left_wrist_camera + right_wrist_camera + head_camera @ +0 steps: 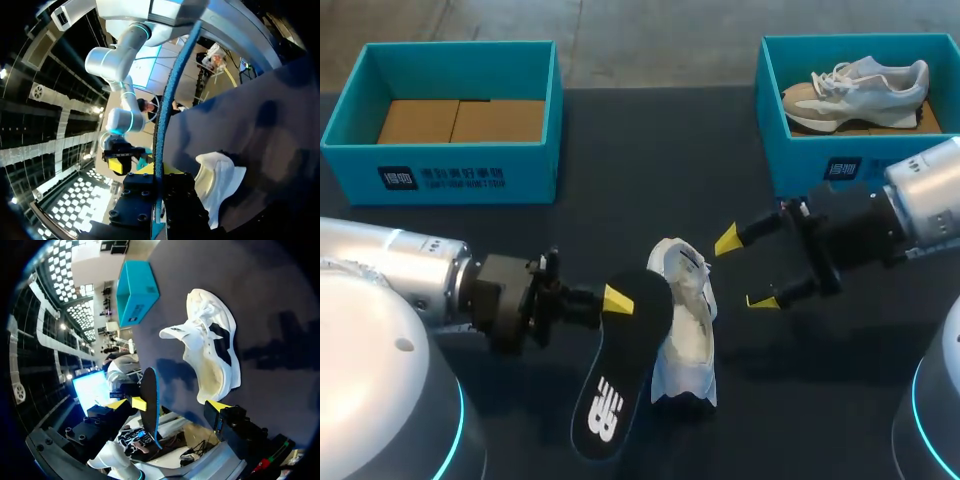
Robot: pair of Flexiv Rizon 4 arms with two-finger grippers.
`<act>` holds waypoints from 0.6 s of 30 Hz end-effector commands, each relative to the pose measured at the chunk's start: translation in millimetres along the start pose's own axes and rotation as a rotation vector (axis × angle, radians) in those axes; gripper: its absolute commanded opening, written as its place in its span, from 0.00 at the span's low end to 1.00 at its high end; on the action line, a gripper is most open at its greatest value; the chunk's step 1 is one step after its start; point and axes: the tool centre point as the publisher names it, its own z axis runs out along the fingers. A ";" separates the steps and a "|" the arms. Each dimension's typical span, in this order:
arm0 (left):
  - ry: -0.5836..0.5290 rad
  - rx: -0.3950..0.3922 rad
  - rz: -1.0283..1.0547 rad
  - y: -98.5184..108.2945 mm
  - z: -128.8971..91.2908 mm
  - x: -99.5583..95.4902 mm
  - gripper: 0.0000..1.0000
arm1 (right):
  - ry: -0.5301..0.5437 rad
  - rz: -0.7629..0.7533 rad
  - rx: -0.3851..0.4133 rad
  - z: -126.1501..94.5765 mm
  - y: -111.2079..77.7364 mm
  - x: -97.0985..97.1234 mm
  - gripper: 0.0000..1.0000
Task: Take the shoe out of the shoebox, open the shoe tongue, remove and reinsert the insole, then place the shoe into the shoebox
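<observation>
One insole (625,360) edgewise between left fingers (616,300), beside white shoe (688,335)

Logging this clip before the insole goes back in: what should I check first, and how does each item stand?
1. Insole clamped in left fingers: ok.
2. Insole fully out of shoe: ok.
3. Shoe interior empty: ok.
4. Shoe lying on table, out of its box: ok.
5. Shoe steadied by right fingers: not ok; they are open and not touching it.
</observation>
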 end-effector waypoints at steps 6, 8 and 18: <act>0.022 -0.034 -0.066 -18.0 14.5 17.8 0.00 | -0.012 -0.017 0.006 -17.1 -30.8 -19.9 1.00; 0.030 -0.037 -0.073 -21.0 15.1 20.5 0.00 | -0.022 -0.020 0.013 -17.7 -34.9 -22.6 1.00; 0.020 -0.024 -0.168 -27.0 17.4 25.4 0.00 | -0.066 -0.043 0.040 -24.1 -49.4 -29.3 1.00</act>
